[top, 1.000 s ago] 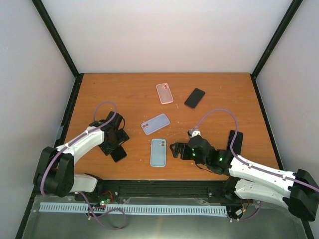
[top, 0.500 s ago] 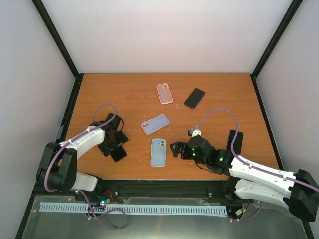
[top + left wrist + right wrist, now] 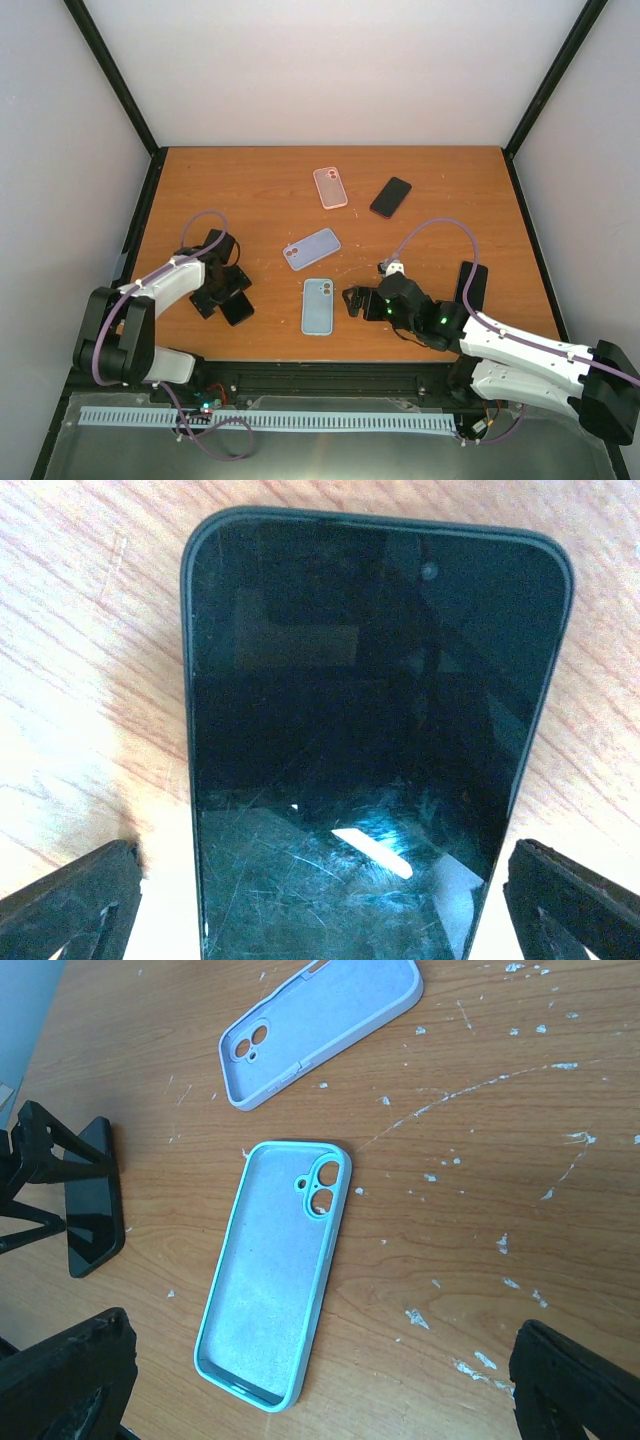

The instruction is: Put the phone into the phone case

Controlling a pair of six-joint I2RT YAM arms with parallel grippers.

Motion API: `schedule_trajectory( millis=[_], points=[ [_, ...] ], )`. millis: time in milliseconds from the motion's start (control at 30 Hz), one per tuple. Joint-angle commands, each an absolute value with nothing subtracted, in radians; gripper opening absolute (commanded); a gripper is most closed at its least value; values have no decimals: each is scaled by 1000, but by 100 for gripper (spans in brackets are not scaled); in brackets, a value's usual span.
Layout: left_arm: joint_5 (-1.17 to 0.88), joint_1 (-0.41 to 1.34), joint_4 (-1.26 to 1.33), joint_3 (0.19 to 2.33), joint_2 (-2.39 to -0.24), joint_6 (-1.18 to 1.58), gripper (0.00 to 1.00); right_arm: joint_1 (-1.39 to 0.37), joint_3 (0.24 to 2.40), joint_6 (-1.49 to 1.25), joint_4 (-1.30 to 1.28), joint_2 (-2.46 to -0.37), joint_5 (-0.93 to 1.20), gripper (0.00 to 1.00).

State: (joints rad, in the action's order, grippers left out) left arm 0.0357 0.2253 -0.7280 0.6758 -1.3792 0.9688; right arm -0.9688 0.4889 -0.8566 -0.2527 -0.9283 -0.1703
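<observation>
A black phone (image 3: 238,310) lies screen up near the table's front left; it fills the left wrist view (image 3: 370,730). My left gripper (image 3: 224,291) is open, low over the phone's end, one finger (image 3: 70,905) on each side and a gap to each edge. A light teal phone case (image 3: 317,306) lies open side up at front centre, and it also shows in the right wrist view (image 3: 270,1290). My right gripper (image 3: 351,300) is open and empty just right of that case, its fingers (image 3: 60,1380) wide apart.
A lavender case (image 3: 311,249) lies behind the teal one. A pink case (image 3: 330,187) and a second black phone (image 3: 390,196) lie further back. A third black phone (image 3: 471,285) lies at the right beside my right arm. White flecks dot the wood.
My left arm has shifted slightly left and towards the near edge, the gripper staying over the phone. The phone, the cases and the right arm have not moved.
</observation>
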Motion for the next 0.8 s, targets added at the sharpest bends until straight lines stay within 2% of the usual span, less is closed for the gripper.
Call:
schedule_trajectory(
  millis=[0, 367, 767],
  points=[
    [40, 219, -707, 671, -1385, 942, 99, -962, 480, -853, -252, -922, -196, 100],
    [29, 219, -693, 683, -1464, 935, 94, -962, 490, -851, -248, -929, -197, 100],
    [-36, 237, -626, 657, -1496, 921, 92, -962, 498, -856, -239, -951, -179, 100]
  ],
)
